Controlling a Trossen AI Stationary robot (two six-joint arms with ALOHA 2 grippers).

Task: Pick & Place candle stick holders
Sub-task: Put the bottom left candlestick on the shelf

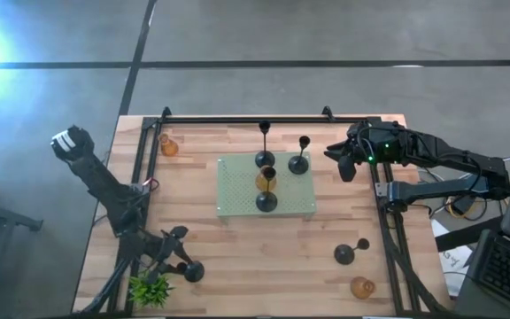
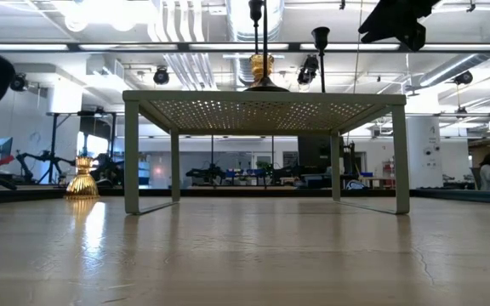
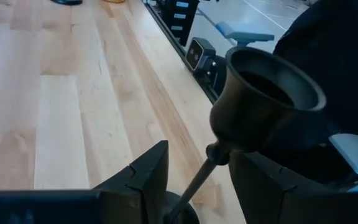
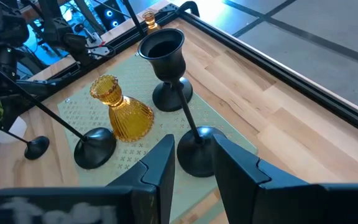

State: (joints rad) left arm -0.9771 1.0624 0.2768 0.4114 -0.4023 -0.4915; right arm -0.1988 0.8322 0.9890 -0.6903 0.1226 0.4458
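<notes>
My left gripper (image 3: 194, 180) sits low at the bench's (image 1: 237, 257) near-left corner, fingers spread either side of a black holder's (image 3: 260, 106) stem, not clamped. My right gripper (image 4: 191, 165) hovers at the raised rack's (image 1: 237, 199) right edge, fingers spread. 3 black holders and 1 amber holder (image 4: 120, 115) stand on the rack.
</notes>
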